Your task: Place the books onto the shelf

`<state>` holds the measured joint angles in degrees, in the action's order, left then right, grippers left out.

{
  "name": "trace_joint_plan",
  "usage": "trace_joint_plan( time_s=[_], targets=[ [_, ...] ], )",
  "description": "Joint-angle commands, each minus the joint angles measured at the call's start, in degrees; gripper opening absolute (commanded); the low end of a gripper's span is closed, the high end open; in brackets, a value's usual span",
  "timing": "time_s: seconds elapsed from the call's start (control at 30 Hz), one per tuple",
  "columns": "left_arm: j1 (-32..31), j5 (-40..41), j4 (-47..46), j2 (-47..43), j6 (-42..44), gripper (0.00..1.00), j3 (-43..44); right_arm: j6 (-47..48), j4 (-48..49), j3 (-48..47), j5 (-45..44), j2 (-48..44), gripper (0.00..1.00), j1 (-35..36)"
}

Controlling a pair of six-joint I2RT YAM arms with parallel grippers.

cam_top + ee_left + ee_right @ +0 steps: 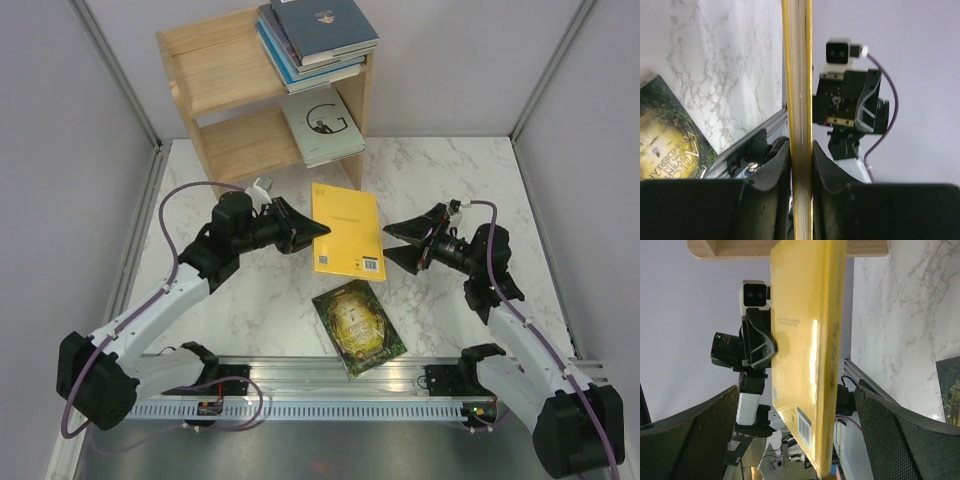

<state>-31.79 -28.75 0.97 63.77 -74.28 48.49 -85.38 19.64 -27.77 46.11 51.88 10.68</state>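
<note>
The bright yellow book (348, 232) hangs tilted well above the marble table, between the two arms. My left gripper (310, 232) is shut on its left edge; in the left wrist view the book's edge (797, 100) is pinched between the pads (777, 167). My right gripper (395, 243) stands open at the book's right edge, jaws wide on either side of the yellow book (805, 365) without touching it. A black book with a gold design (358, 327) lies on the table near the front. The wooden shelf (225, 90) carries a stack of books (318, 40) on top and a pale "G" book (322, 125) on its lower tier.
An aluminium rail (330, 375) with both arm bases runs along the near edge. Grey enclosure walls close in the table on the left, right and back. The shelf stands at the back, left of centre, its left halves bare.
</note>
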Motion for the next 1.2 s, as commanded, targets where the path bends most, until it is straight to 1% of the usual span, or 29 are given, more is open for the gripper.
trace_joint_plan(
  time_s=[0.0, 0.1, 0.2, 0.4, 0.6, 0.77, 0.87, 0.9, 0.93, 0.97, 1.0, 1.07, 1.1, 1.17],
  targets=[
    [0.9, 8.2, 2.4, -2.5, -1.0, 0.02, 5.4, -1.9, -2.1, 3.1, -1.4, -4.2, 0.98, 0.6],
    [1.8, 9.1, 3.0, -2.5, -2.6, 0.02, 5.8, -4.9, -2.2, 5.5, -3.9, -7.3, 0.98, 1.4],
    [1.9, 9.8, 3.0, -2.7, -3.1, 0.02, 5.8, -7.5, -0.8, 5.8, -5.4, -7.9, 0.98, 2.9],
    [1.9, 9.9, 1.8, -2.5, -4.6, 0.02, 5.0, -6.9, -2.6, 2.9, -8.4, -6.4, 0.98, 6.7],
    [1.9, 9.4, 0.9, -2.1, -5.0, 0.02, 3.7, -9.2, 2.4, 2.6, -10.6, -3.2, 0.98, 9.8],
    [1.8, 9.9, 0.5, -3.1, -5.1, 0.02, 1.6, -13.2, 9.4, 2.1, -13.1, -0.2, 0.93, 12.0],
    [1.8, 9.8, 0.3, -3.1, -5.5, 0.02, 0.4, -16.2, 15.1, 2.0, -14.3, 2.0, 0.82, 13.0],
    [1.8, 9.9, 0.2, -3.3, -5.6, 0.02, 0.1, -17.3, 16.6, 1.9, -14.6, 2.5, 0.72, 13.1],
    [1.7, 9.9, 0.2, -3.4, -5.7, 0.02, -0.1, -18.1, 20.0, 1.9, -14.7, 3.0, 0.67, 13.3],
    [1.7, 10.2, 0.2, -3.6, -5.7, 0.02, -0.7, -19.0, 21.3, 1.9, -15.2, 3.9, 0.62, 13.5],
    [1.7, 10.5, 0.2, -4.0, -5.7, 0.02, -1.0, -20.7, 22.5, 1.8, -15.7, 4.3, 0.53, 13.6],
    [1.6, 10.7, 0.3, -4.3, -5.7, 0.02, -1.7, -21.8, 25.4, 1.3, -16.2, 5.2, 0.46, 13.8],
    [1.6, 10.6, 0.3, -4.4, -5.6, 0.02, -1.9, -22.2, 25.9, 0.5, -16.2, 5.4, 0.39, 13.8],
    [1.3, 11.3, 0.3, -4.7, -5.6, 0.02, -2.6, -22.1, 26.0, -0.6, -16.3, 6.0, 0.35, 14.0]
  ],
)
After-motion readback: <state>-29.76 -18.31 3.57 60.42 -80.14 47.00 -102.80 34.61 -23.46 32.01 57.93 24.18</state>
